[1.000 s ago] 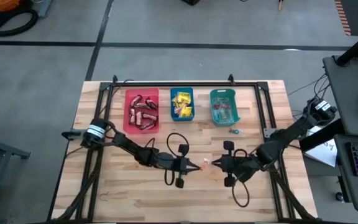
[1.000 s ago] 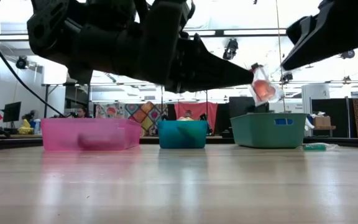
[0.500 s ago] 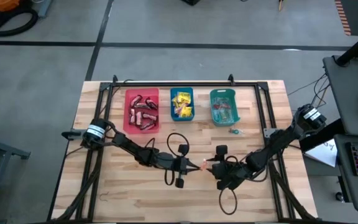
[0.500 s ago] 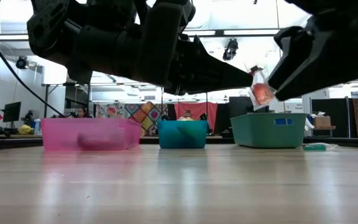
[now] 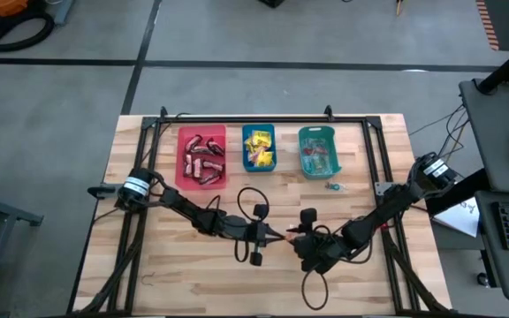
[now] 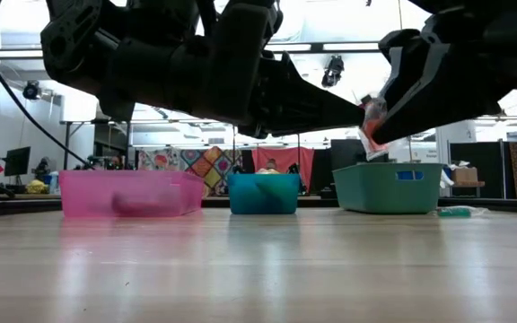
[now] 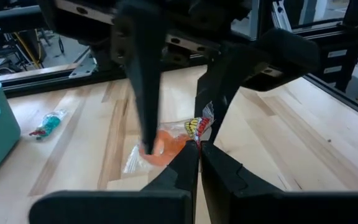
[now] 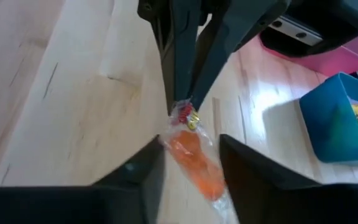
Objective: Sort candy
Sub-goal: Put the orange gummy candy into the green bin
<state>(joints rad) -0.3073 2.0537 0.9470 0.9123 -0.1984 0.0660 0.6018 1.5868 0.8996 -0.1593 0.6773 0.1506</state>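
The wooden desk (image 5: pixel 184 265) carries three bins along its far side: a pink bin (image 5: pixel 201 159) of dark red bars, a blue bin (image 5: pixel 259 148) of yellow packets, and a teal bin (image 5: pixel 317 151). Above the desk's middle, the left pincer (image 5: pixel 283 235) is pressed together on the end of an orange candy in clear wrap (image 8: pixel 194 157), holding it clear of the wood. The right pincer (image 5: pixel 297 238) is spread, a finger on each side of that candy. One teal twist-wrapped sweet (image 7: pixel 47 123) lies beside the teal bin.
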